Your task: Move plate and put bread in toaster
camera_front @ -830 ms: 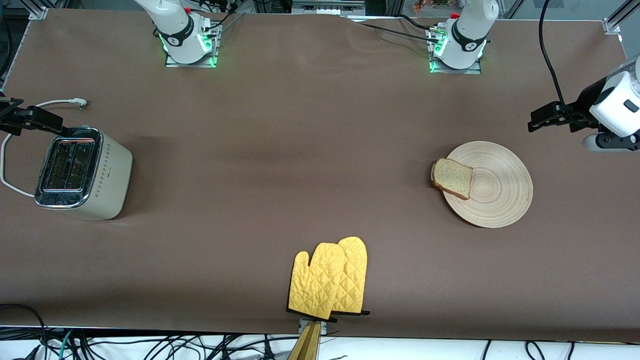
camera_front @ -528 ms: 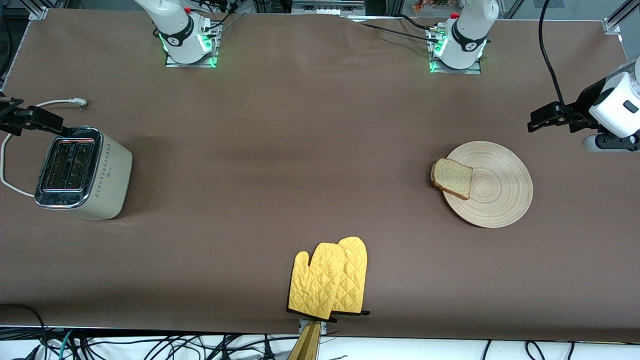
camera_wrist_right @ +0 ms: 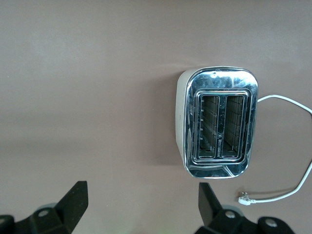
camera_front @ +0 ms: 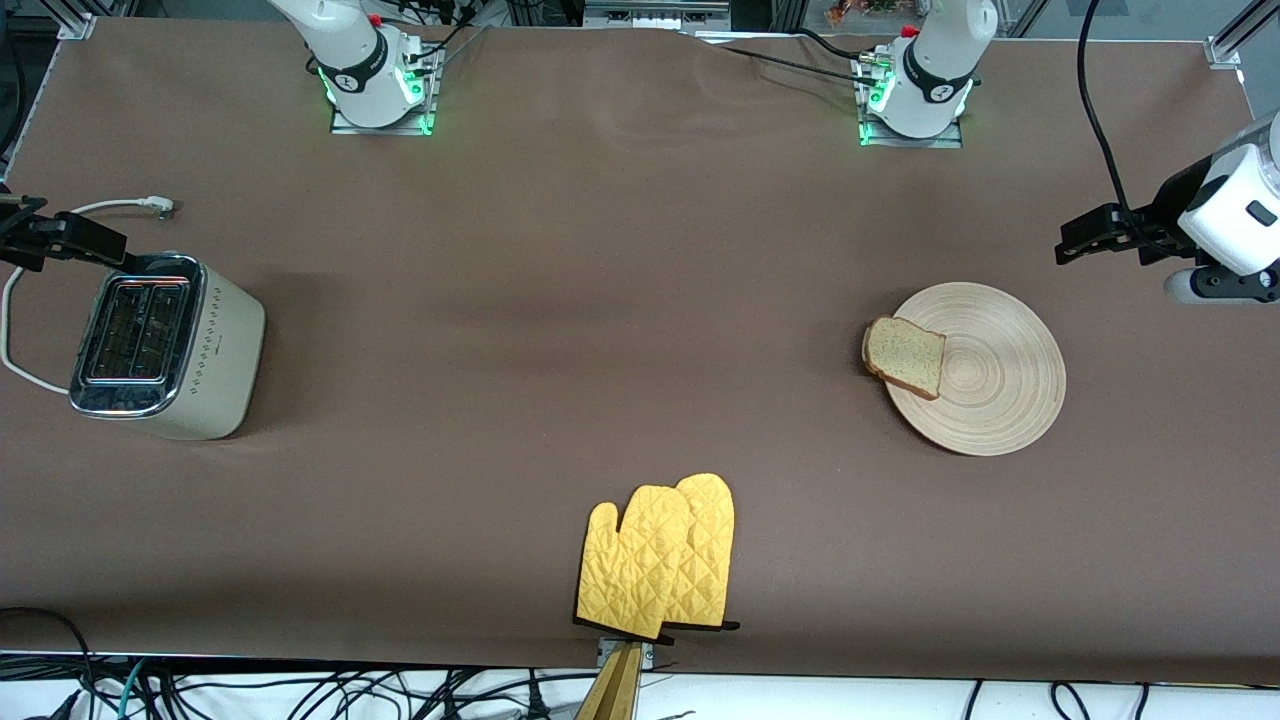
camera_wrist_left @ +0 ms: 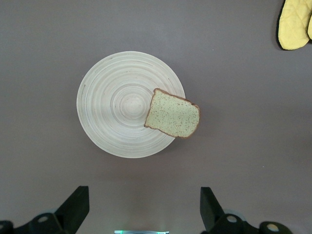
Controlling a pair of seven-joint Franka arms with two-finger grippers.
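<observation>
One plate (camera_front: 990, 385), round, pale wood with concentric ring grooves, lies flat on the brown table (camera_front: 560, 300) toward the left arm's end. One slice of bread (camera_front: 905, 357), light brown, speckled, with a darker crust, rests on the plate at the side toward the table's middle, its rounded end overhanging the rim (the rest lies flat on the wood). One toaster (camera_front: 165, 345), cream-beige with a chrome top and a dot pattern on its side, stands upright toward the right arm's end; both of its two slots are open and bare, and its white cord (camera_front: 20, 370) trails across the table beside it. Two yellow quilted oven mitts (camera_front: 660, 560), overlapping, lie at the table edge nearest the front camera, midway between the arms. The left gripper (camera_wrist_left: 144, 214) hangs in the air over the table near the plate, its fingers spread wide apart and holding nothing. The right gripper (camera_wrist_right: 141, 212) hangs over the table near the toaster, fingers likewise spread and holding nothing.
</observation>
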